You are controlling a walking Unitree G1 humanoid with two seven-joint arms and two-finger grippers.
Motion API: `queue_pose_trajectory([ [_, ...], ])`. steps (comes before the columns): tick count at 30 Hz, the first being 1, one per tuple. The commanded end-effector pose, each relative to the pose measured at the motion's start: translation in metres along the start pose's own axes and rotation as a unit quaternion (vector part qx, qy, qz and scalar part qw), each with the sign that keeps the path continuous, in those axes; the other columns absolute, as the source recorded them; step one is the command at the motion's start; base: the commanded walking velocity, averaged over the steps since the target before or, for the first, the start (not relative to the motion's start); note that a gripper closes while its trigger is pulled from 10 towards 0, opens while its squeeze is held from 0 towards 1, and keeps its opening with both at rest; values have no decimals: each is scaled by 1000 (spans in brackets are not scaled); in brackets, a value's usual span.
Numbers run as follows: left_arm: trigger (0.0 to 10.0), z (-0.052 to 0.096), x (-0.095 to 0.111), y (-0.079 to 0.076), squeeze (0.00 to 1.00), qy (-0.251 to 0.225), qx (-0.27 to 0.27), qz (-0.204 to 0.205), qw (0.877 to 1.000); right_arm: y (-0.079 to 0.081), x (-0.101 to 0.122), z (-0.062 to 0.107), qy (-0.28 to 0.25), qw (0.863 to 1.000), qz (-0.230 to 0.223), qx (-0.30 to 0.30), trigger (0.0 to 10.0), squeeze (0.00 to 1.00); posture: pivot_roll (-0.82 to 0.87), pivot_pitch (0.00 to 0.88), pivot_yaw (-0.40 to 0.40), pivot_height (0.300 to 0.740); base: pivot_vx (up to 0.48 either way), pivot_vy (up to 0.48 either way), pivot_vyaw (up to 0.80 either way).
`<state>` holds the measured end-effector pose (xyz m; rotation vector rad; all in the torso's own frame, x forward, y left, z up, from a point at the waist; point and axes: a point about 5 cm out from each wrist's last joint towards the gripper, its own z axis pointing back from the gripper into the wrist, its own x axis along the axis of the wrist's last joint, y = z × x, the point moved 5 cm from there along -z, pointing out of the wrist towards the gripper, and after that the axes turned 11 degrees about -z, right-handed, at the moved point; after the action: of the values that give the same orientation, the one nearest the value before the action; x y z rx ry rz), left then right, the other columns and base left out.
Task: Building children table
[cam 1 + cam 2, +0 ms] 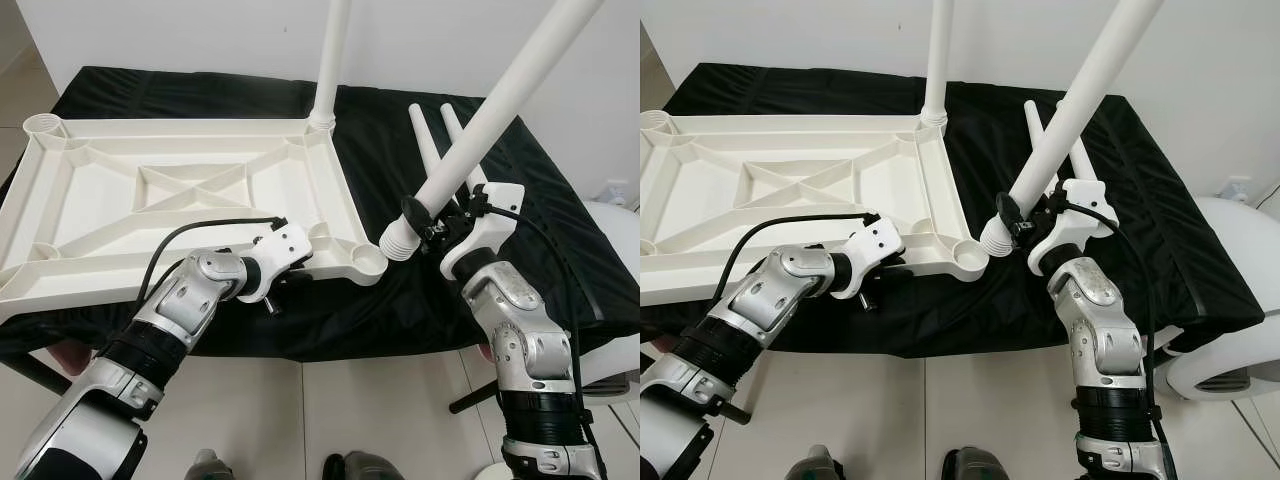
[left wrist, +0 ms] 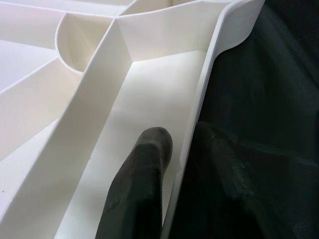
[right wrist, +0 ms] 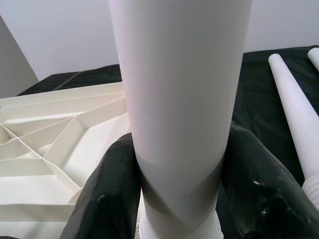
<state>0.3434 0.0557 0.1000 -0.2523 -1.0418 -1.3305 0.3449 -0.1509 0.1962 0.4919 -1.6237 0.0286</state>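
Black cloth (image 1: 500,230) covers a low work surface set against a pale wall, with light floor tiles (image 1: 330,410) in front of it. On the cloth lies the white plastic tabletop (image 1: 180,200), turned underside up so its ribs and crossed braces show, with round leg sockets at the corners. 1 white leg (image 1: 330,60) already stands upright in the far right corner socket. The near right socket (image 1: 368,262) is open, and it sits at the tabletop corner closest to the robot's right arm. The left gripper (image 2: 174,164) is closed on the near rim of the tabletop, just left of that socket: in the left wrist view 1 black finger (image 2: 142,174) lies inside the tray-like edge channel and the other sits outside against the cloth, with the thin white wall pinched between them. The right gripper (image 3: 179,194) is clamped around a second leg (image 1: 500,110) low on its shaft, the 2 black fingers pressing on either side of the white tube. That leg slants up and away to the right, and its ribbed threaded end (image 1: 400,240) hangs just beside the open socket, close to its rim but not seated in it. 2 more loose legs (image 1: 440,140) lie on the cloth behind the right gripper, side by side and pointing away from the robot.
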Motion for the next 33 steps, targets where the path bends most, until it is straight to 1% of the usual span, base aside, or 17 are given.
queue_pose_trajectory([
  [1,10000,2,-31,-2,0,52,25,38,998,0,6,0,-9,1000,6,4,10000,0,20,27,-69,740,0,0,0],
  [3,10000,0,-27,-4,0,47,24,39,998,0,7,0,-9,1000,6,4,10000,0,18,27,-69,740,0,0,0],
  [7,10000,-10,-15,-11,0,33,20,41,998,0,8,-1,-10,1000,9,6,10000,0,15,32,-68,740,0,0,0],
  [11,10000,-13,-9,-16,0,24,9,47,999,0,9,-1,-10,1000,10,7,10000,0,16,36,-67,740,0,0,0],
  [12,10000,-14,-7,-18,1000,19,5,50,999,1,9,-1,-10,1000,11,7,10000,0,16,36,-67,740,0,0,0],
  [15,10000,-14,-5,-17,1000,18,6,48,999,1,8,-1,-10,1000,10,7,10000,0,16,39,-66,740,0,0,0],
  [16,10000,-15,-5,-16,980,21,10,46,999,1,8,-1,-10,1000,10,8,10000,0,18,41,-66,740,0,0,0],
  [17,10000,-15,-4,-16,0,21,10,43,999,1,8,-1,-10,1000,11,8,10000,0,19,44,-65,740,0,0,0],
  [23,10000,-16,1,-14,0,14,12,43,999,1,9,-1,-10,1000,11,7,10000,0,21,47,-67,740,0,0,0],
  [24,10000,-17,7,-10,0,7,19,44,999,0,9,-2,-11,1000,12,7,10000,0,19,48,-70,740,0,0,0],
  [26,10000,-18,11,-8,0,2,23,49,999,0,9,-2,-11,1000,12,7,10000,0,20,47,-72,740,0,0,0],
  [29,10000,-20,30,-1,0,-27,32,54,998,0,10,-4,-10,1000,13,8,10000,0,20,47,-77,740,0,0,0],
  [30,10000,-20,30,-1,0,-27,32,54,998,0,10,-4,-10,1000,13,8,10000,0,20,47,-77,740,0,0,0],
  [31,10000,-21,39,0,0,-40,29,51,997,0,10,-4,-11,1000,14,9,10000,0,21,46,-78,740,0,0,0],
  [33,10000,-22,42,-1,0,-43,26,48,998,0,10,-5,-11,1000,14,10,10000,0,21,46,-78,740,0,0,0],
])
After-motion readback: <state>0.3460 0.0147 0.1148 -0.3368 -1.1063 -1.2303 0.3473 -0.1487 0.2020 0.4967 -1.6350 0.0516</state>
